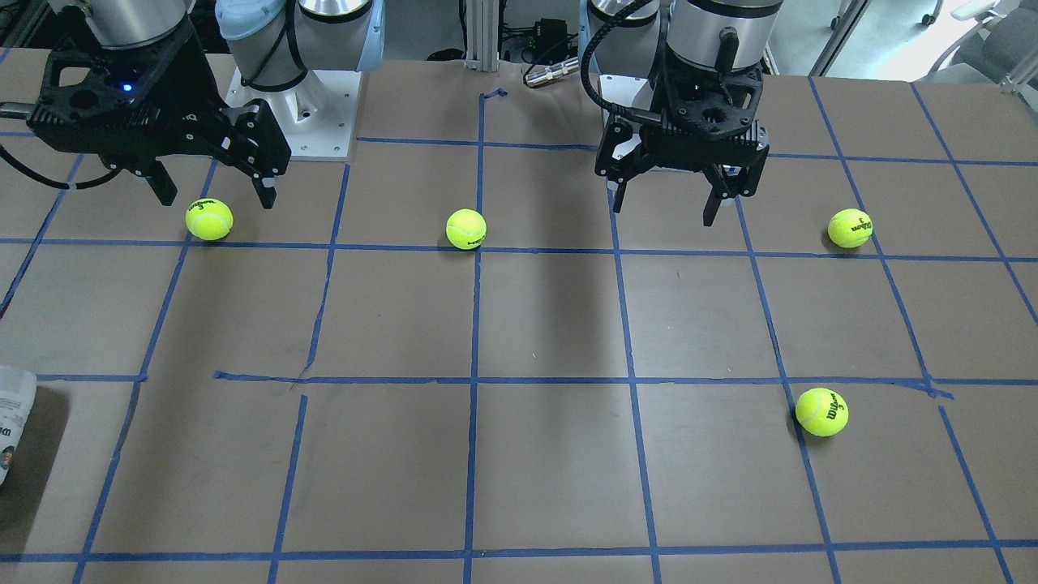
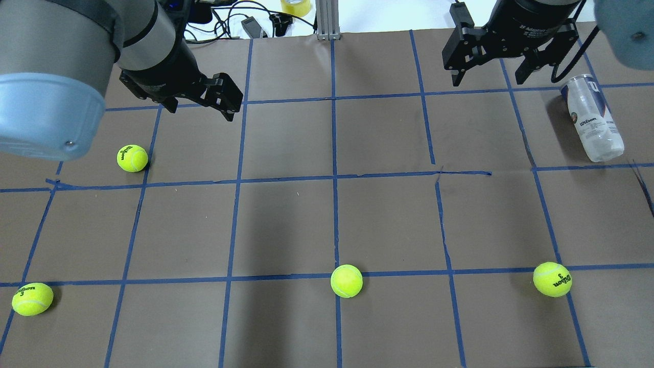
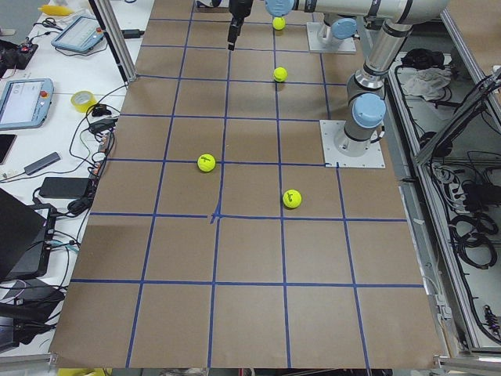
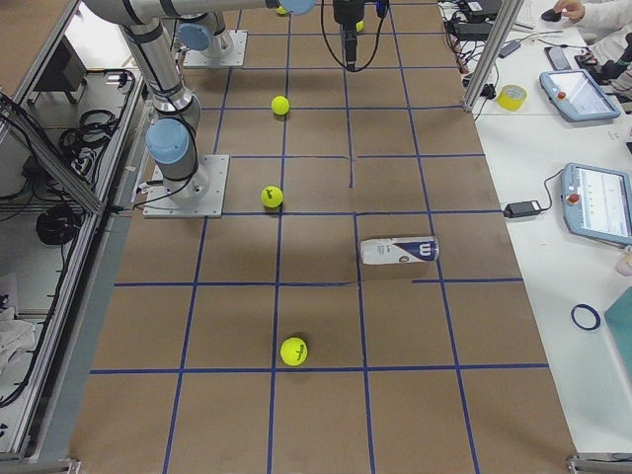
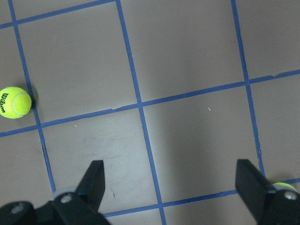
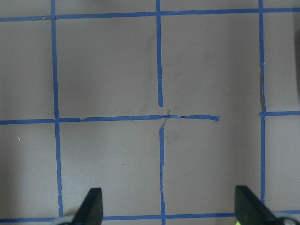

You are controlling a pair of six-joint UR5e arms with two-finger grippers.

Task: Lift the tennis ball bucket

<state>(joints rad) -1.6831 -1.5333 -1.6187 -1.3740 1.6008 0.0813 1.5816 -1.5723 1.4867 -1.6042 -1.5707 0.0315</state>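
Near splayed right end effector (image 2: 488, 81), tennis ball bucket (image 2: 591, 118) lying flat, tennis balls (image 2: 346, 280) well apart, left end effector (image 5: 169, 164) splayed.

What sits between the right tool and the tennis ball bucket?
Nothing: in the overhead view, only bare taped table lies between the right tool and the tennis ball bucket.

Light bright, even, from overhead; I see no hard hotspots on table (image 1: 551, 470). Broad soft shadow band lies on table between pincers, nearer left pincer (image 1: 663, 209). Clear tennis ball bucket (image 2: 592, 122) throws soft dark patch on side facing right pincer (image 2: 488, 81). Each of tennis balls (image 1: 466, 229) vivid, with small contact shadow. Overhead view: strip beyond pincers blown out white. Left wrist view crisp on table, own fingers (image 5: 93, 180) dark, slightly soft. Right wrist view hazier, lower contrast.
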